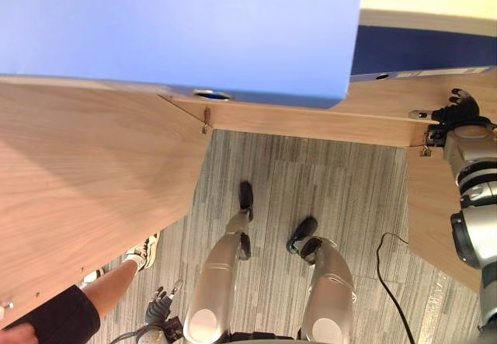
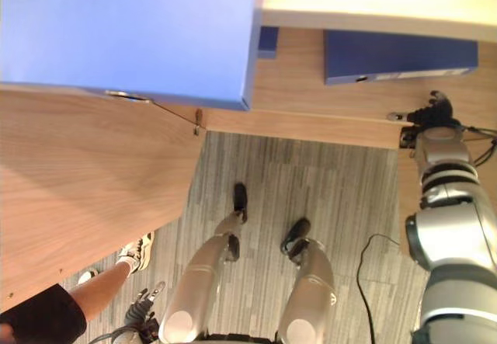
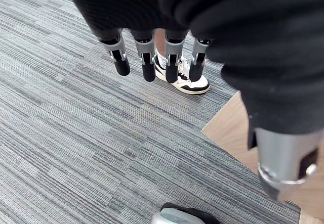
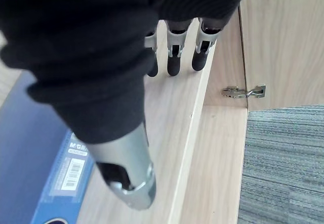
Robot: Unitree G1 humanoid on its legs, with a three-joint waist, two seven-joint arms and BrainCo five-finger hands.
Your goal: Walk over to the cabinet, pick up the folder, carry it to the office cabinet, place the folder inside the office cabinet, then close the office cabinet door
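The folder (image 2: 400, 57) is showing dark navy, its label (image 4: 76, 169) paler blue with a white barcode patch. The nearer file box (image 1: 178, 26) is looking light periwinkle. The office cabinet (image 1: 311, 119) and its door (image 1: 93, 196) are showing pale honey wood grain. The carpet floor (image 1: 326, 189) is running in grey and charcoal streaks. A person's shoe (image 3: 185, 77) is showing white with black panels. On the right hand (image 4: 129, 181) the fingers (image 4: 173, 57) are gleaming silver, dark-tipped

Office: grey carpet (image 1: 349, 204), wooden cabinet (image 1: 311, 120), blue folder (image 2: 396, 57).
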